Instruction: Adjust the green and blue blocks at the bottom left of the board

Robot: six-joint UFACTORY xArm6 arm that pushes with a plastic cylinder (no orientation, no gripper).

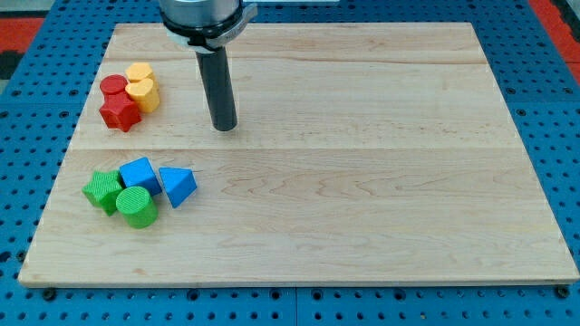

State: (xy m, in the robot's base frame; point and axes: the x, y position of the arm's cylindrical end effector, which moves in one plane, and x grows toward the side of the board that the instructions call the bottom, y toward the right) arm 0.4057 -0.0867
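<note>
At the view's bottom left of the wooden board [362, 181] lies a tight cluster: a green star-like block [102, 190], a green cylinder [136, 207], a blue cube-like block [140, 174] and a blue triangular block [178, 186]. They touch one another. My tip [224, 127] rests on the board above and to the right of this cluster, well apart from it, with the blue triangular block nearest.
A second cluster sits at the view's upper left: a red cylinder [113, 87], a red star-like block [119, 112] and two yellow blocks [139, 72] [144, 93]. My tip stands to the right of it. A blue pegboard [553, 109] surrounds the board.
</note>
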